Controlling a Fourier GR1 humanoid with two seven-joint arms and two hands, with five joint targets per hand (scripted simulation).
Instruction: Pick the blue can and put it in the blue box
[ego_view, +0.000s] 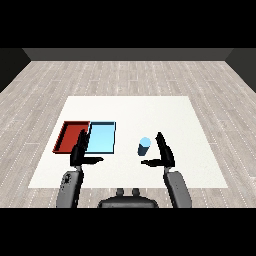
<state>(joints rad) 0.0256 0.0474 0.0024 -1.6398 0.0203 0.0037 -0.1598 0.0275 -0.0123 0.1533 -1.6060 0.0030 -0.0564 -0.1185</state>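
- The red tray (66, 135) lies near the white table's (150, 107) left edge, about midway between the far and near edges.
- The light blue tray (105, 134) lies just beside it on the right, their long sides touching or nearly so.
- The left hand (80, 149) rises from its grey forearm (69, 187) at the near left corner. Its fingers are straight and point away from the robot, overlapping the seam between the two trays in this view; whether they touch either tray cannot be told. The thumb sticks out to the right, well apart from the fingers. It holds nothing.
- The blue can (144, 146) stands upright on the bare table, right of the light blue tray and apart from it, toward the near edge and about midway across the table.
- The right hand (164, 151) stands just right of the can. Its fingers are straight and upright, the thumb reaching left below the can's base. The fingers are not curled round the can; contact cannot be told.
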